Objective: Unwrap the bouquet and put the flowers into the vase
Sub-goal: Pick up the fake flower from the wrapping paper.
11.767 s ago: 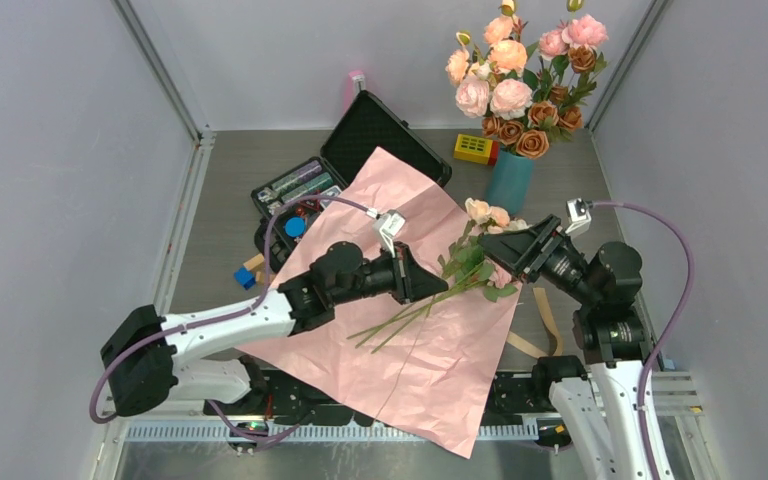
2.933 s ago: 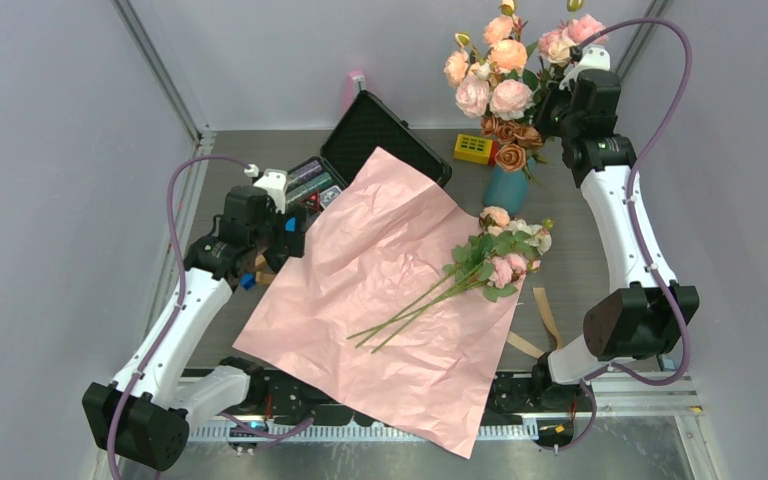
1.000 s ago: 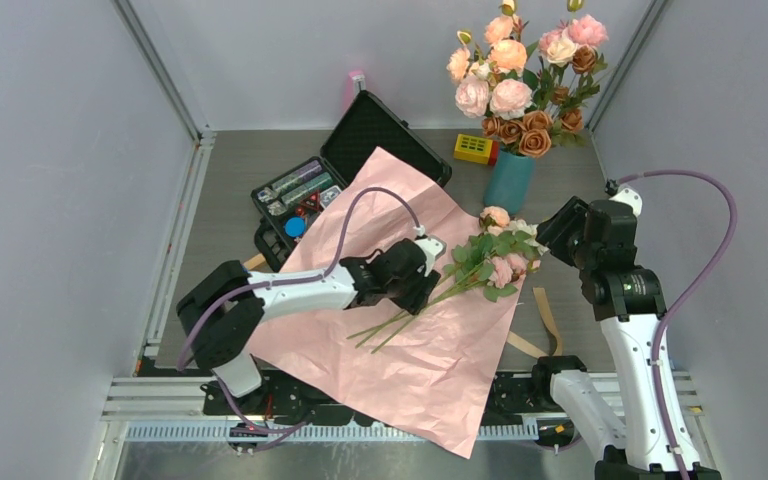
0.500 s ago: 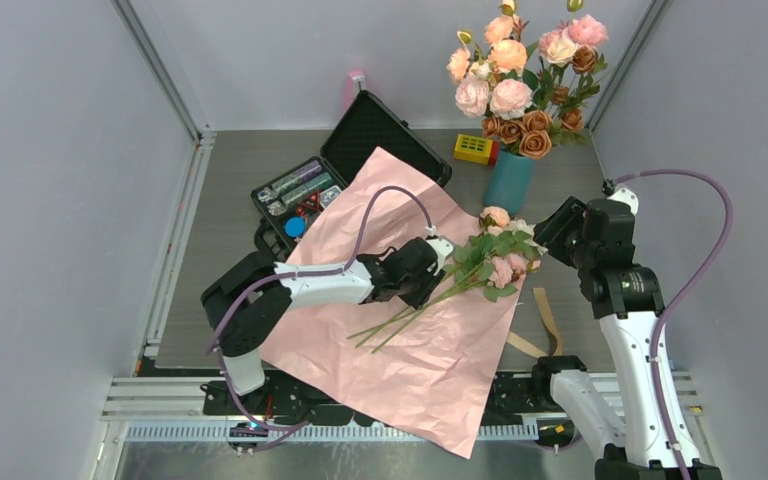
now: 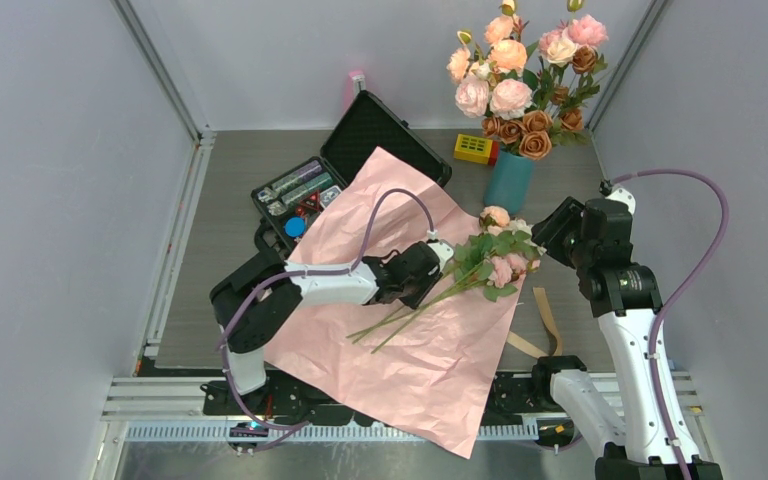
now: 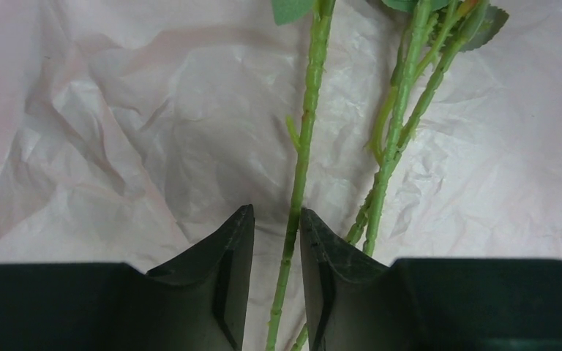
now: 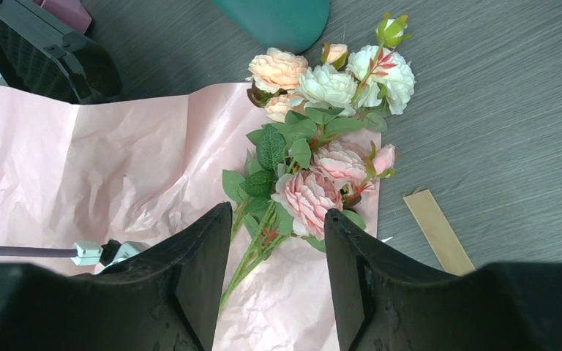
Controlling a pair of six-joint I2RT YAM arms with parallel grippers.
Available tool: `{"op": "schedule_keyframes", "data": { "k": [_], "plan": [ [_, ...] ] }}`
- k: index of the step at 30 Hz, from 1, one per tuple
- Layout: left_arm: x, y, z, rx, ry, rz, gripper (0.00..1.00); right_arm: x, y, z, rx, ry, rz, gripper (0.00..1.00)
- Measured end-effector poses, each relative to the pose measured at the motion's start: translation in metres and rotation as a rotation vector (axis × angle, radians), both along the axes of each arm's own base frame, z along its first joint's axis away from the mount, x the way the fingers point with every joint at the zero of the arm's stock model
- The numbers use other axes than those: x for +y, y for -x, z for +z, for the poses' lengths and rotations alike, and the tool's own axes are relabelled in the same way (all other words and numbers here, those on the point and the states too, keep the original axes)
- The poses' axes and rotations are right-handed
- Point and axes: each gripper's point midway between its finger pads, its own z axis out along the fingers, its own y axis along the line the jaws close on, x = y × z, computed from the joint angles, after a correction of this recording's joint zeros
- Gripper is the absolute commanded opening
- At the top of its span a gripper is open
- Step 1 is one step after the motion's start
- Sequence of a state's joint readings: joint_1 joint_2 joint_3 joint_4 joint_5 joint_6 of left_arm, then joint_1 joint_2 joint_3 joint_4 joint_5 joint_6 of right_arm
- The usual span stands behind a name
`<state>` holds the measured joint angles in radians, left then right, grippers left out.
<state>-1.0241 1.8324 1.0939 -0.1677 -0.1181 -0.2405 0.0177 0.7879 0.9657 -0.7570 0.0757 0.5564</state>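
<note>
Left jaws narrowly parted astride one stem (image 6: pixel 301 146) of flowers (image 7: pixel 311 194), unclamped; right jaws spread, empty, above them.

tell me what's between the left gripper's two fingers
One green stem of the flowers runs through the gap of the left gripper, over pink paper; the other stems lie outside. The left wrist view shows this.

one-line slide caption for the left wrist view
Left gripper straddling one green stem of the flowers on crinkled pink paper

Plain grey walls (image 5: pixel 50 200) w/ alu corner rails (image 5: pixel 163 72), grey wood-grain tabletop (image 5: pixel 230 170), even light.
</note>
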Motion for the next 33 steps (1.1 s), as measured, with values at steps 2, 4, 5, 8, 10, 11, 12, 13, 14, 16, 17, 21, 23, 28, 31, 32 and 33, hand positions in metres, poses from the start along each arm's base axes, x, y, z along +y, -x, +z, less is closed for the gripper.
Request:
{"op": "schedule_keyframes", "data": {
  "k": [2, 4, 5, 8, 10, 11, 12, 13, 14, 16, 17, 21, 23, 28, 31, 32, 33],
  "plan": [
    [0.002, -0.003, 0.000, -0.023, -0.015, 0.008, 0.31, 0.000, 0.000, 0.000, -0.002, 0.000, 0.000, 0.55],
    [0.003, -0.005, 0.001, -0.039, -0.024, 0.012, 0.30, 0.000, 0.000, 0.000, -0.002, 0.000, 0.000, 0.55],
    [0.003, -0.005, 0.001, -0.045, -0.027, 0.011, 0.30, 0.000, 0.000, 0.000, -0.001, 0.000, 0.000, 0.55],
    [0.003, -0.005, 0.001, -0.051, -0.029, 0.007, 0.30, 0.000, -0.001, 0.000, -0.002, -0.001, 0.000, 0.55],
    [0.002, -0.005, 0.001, -0.052, -0.031, -0.001, 0.29, 0.000, -0.001, 0.001, -0.005, -0.001, 0.000, 0.55],
    [0.002, -0.004, 0.001, -0.053, -0.031, -0.006, 0.29, 0.000, -0.001, 0.001, -0.006, -0.001, 0.000, 0.55],
    [0.001, -0.004, 0.000, -0.053, -0.031, -0.011, 0.29, 0.000, -0.001, 0.001, -0.007, -0.001, 0.000, 0.55],
    [0.000, -0.003, -0.001, -0.050, -0.031, -0.017, 0.29, 0.000, -0.001, 0.001, -0.007, -0.001, 0.000, 0.55],
    [-0.001, -0.002, 0.000, -0.052, -0.029, -0.020, 0.29, 0.000, -0.001, 0.001, -0.007, -0.001, 0.000, 0.55],
    [-0.003, -0.002, -0.001, -0.053, -0.024, -0.027, 0.27, 0.001, -0.001, 0.001, -0.007, -0.004, 0.000, 0.55],
    [-0.004, -0.002, -0.001, -0.054, -0.023, -0.028, 0.23, 0.001, -0.001, 0.001, -0.007, -0.006, 0.001, 0.55],
    [-0.010, -0.002, -0.001, -0.053, -0.015, -0.038, 0.08, 0.003, -0.001, 0.001, -0.007, -0.017, 0.003, 0.55],
    [-0.011, -0.001, -0.001, -0.053, -0.013, -0.043, 0.02, 0.003, -0.001, 0.001, -0.008, -0.022, 0.003, 0.55],
    [-0.012, -0.001, -0.001, -0.060, -0.016, -0.059, 0.00, 0.003, -0.001, 0.002, -0.008, -0.026, 0.001, 0.55],
    [-0.013, 0.000, 0.000, -0.069, -0.022, -0.076, 0.00, 0.003, -0.001, 0.002, -0.008, -0.027, 0.001, 0.55],
    [-0.013, 0.000, 0.000, -0.075, -0.026, -0.083, 0.00, 0.004, -0.001, 0.002, -0.008, -0.028, 0.000, 0.55],
    [-0.013, 0.000, 0.000, -0.081, -0.028, -0.088, 0.00, 0.004, -0.001, 0.002, -0.008, -0.028, 0.000, 0.55]
  ]
}}
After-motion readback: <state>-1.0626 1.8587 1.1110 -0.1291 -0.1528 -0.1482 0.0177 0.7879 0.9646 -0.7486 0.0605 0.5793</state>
